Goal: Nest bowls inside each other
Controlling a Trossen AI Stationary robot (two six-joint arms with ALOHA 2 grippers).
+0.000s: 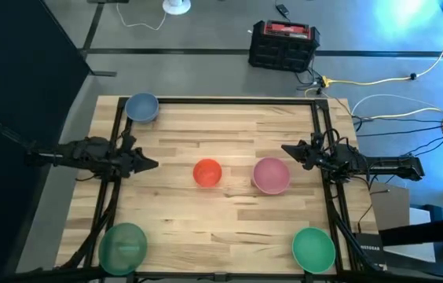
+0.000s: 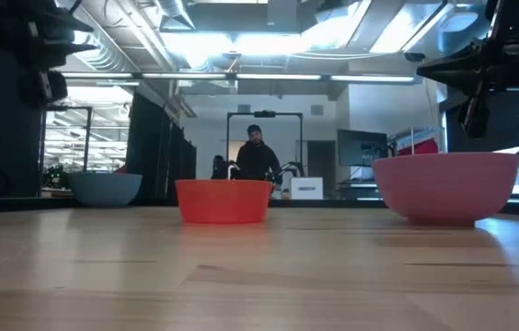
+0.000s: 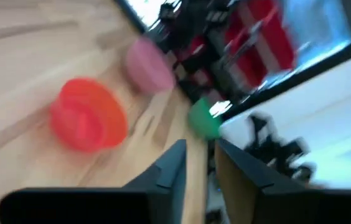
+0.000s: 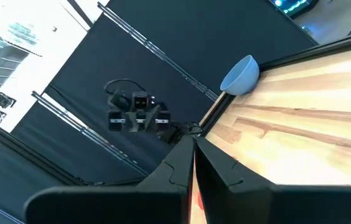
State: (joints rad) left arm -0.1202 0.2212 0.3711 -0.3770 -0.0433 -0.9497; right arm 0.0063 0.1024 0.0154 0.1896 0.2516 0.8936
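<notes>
Five bowls rest upright on their bases on the wooden table (image 1: 221, 228). The blue-grey bowl (image 1: 141, 108) is at the far left corner, the orange-red bowl (image 1: 207, 173) in the middle, and the pink bowl (image 1: 271, 174) just to its right. One green bowl (image 1: 122, 245) sits at the near left and another (image 1: 313, 248) at the near right. My left gripper (image 1: 155, 164) hovers left of the orange-red bowl (image 3: 88, 115), open by a narrow gap and empty. My right gripper (image 1: 284, 148) hovers just far-right of the pink bowl, shut and empty.
Black frame rails (image 1: 110, 189) run along the table's left and right sides. A black and red toolbox (image 1: 283, 43) and cables lie on the floor beyond the far edge. A person (image 2: 257, 154) stands in the room behind. Bare wood lies between the bowls.
</notes>
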